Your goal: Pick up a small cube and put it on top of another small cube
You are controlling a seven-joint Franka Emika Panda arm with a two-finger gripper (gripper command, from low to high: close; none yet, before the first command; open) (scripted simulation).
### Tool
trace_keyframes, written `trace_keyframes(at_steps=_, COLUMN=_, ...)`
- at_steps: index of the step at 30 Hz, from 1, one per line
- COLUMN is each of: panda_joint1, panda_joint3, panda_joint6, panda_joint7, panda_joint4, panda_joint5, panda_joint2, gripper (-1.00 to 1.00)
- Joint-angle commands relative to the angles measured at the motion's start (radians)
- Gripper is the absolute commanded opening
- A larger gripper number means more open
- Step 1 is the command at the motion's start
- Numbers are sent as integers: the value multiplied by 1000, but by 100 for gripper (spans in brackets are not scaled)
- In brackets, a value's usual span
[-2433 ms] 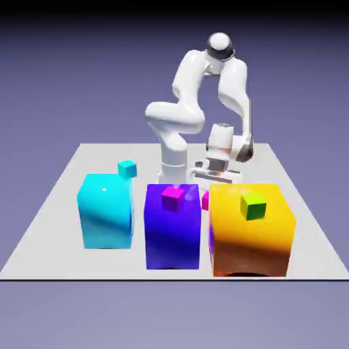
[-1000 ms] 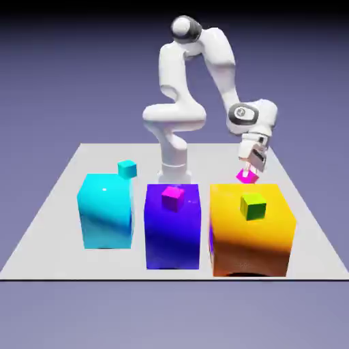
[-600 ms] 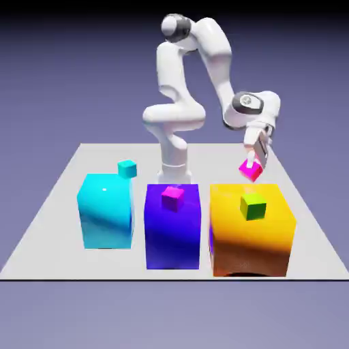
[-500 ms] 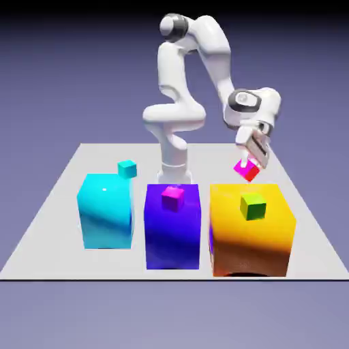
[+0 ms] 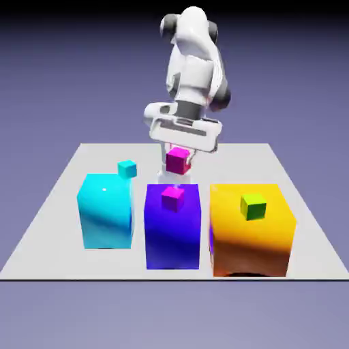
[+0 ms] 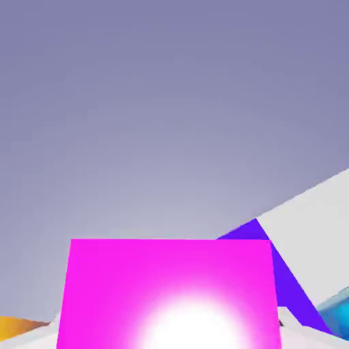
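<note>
Swung from over by the big orange block [image 5: 251, 235] to behind the big blue block [image 5: 172, 235].
Carry step: jaws closed on small hot-pink cube [image 5: 178, 161], aloft; next, centre over small magenta cube [image 5: 173, 198], level, lower.

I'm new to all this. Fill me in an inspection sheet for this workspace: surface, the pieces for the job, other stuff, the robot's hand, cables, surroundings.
Surface: pale grey table, no spills or marks seen.
Job's things: hot-pink small cube, held above the table; magenta small cube on the big blue-violet block.
Clutter: big cyan block; small teal cube; big yellow-orange block with a small green cube on top.
Hand: the hand is closed on the hot-pink cube.
Cables: nothing seen.
Surroundings: plain blue-violet backdrop, darkening at the top; nobody in view.
</note>
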Motion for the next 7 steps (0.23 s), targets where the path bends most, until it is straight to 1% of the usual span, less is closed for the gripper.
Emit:
trace_keyframes(at_steps=1, panda_joint1=-18, panda_joint3=12, panda_joint6=43, panda_joint7=21, panda_joint4=-9, panda_joint5=-27, panda_joint2=36, gripper=-100)
trace_keyframes(at_steps=4, panda_joint1=-61, panda_joint3=42, panda_joint6=150, panda_joint7=71, panda_joint4=-32, panda_joint5=-89, panda_joint2=124, gripper=-100)
trace_keyframes(at_steps=5, panda_joint1=-61, panda_joint3=42, panda_joint6=150, panda_joint7=71, panda_joint4=-32, panda_joint5=-89, panda_joint2=124, gripper=100)
trace_keyframes(at_steps=6, panda_joint1=-61, panda_joint3=42, panda_joint6=150, panda_joint7=71, panda_joint4=-32, panda_joint5=-89, panda_joint2=124, gripper=100)
trace_keyframes(at_steps=7, panda_joint1=-43, panda_joint3=30, panda_joint6=107, panda_joint7=51, panda_joint4=-23, panda_joint5=-64, panda_joint2=88, gripper=100)
